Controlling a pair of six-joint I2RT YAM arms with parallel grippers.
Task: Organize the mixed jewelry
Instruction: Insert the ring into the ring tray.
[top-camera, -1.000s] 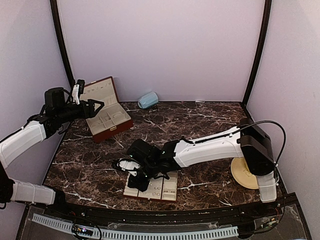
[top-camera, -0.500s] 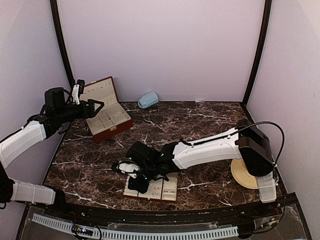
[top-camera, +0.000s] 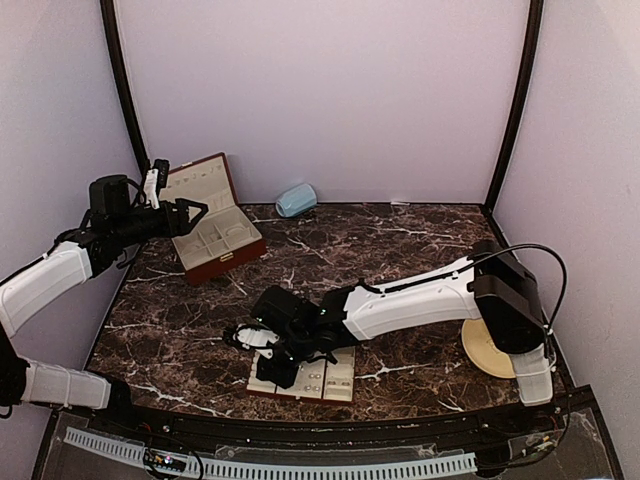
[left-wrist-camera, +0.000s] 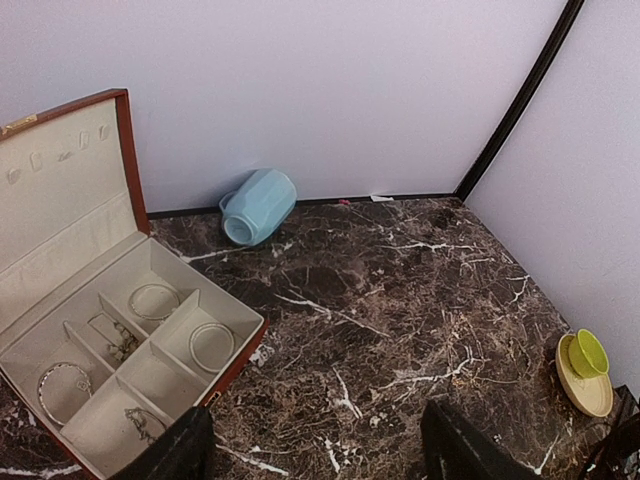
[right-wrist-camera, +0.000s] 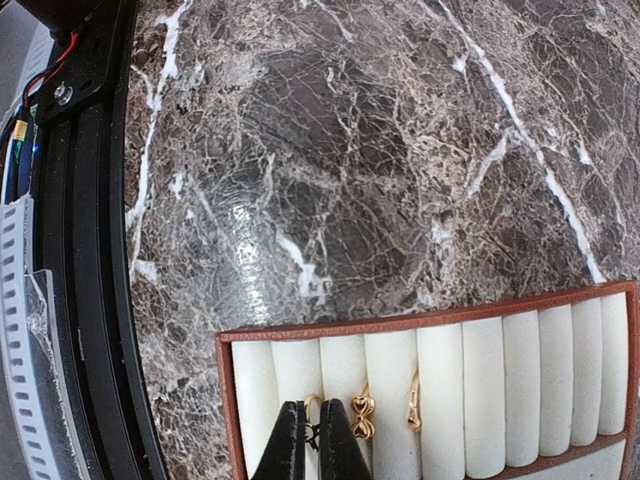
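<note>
My right end effector (right-wrist-camera: 310, 440) sits at six o'clock in its wrist view, its two fingertips pressed together over the cream ring rolls of the small tray (right-wrist-camera: 228, 345); a thin gold ring (right-wrist-camera: 312, 408) stands just at the tips, and whether it is actually pinched I cannot tell. Beside it at three o'clock a bow-shaped gold piece (right-wrist-camera: 362, 416) is tucked into the next slot, and farther on the same side another gold ring (right-wrist-camera: 413, 403) is wedged between rolls. I judge this mixed jewelry to be nearly weightless, rigid, slick metal that could slip or flick away under a careless squeeze, so I would take each ring across its band, edge-on, and press it gently into the soft slot rather than drop it. The pieces look tiny and shiny, gold in tone, each far narrower than a roll. From above, the tray (top-camera: 345, 376) lies at six o'clock on the dark marble worktop (top-camera: 400, 250), with my right arm stretched low across it. My left end effector (top-camera: 194, 212) hovers at ten o'clock with fingers spread and nothing between them, above the open red-brown box (left-wrist-camera: 128, 130), whose cream compartments hold silvery bangles (left-wrist-camera: 155, 301) and chains. A pale blue cup (left-wrist-camera: 258, 205) lies on its side at twelve o'clock, and a round beige dish (top-camera: 490, 348) rests at four o'clock.
</note>
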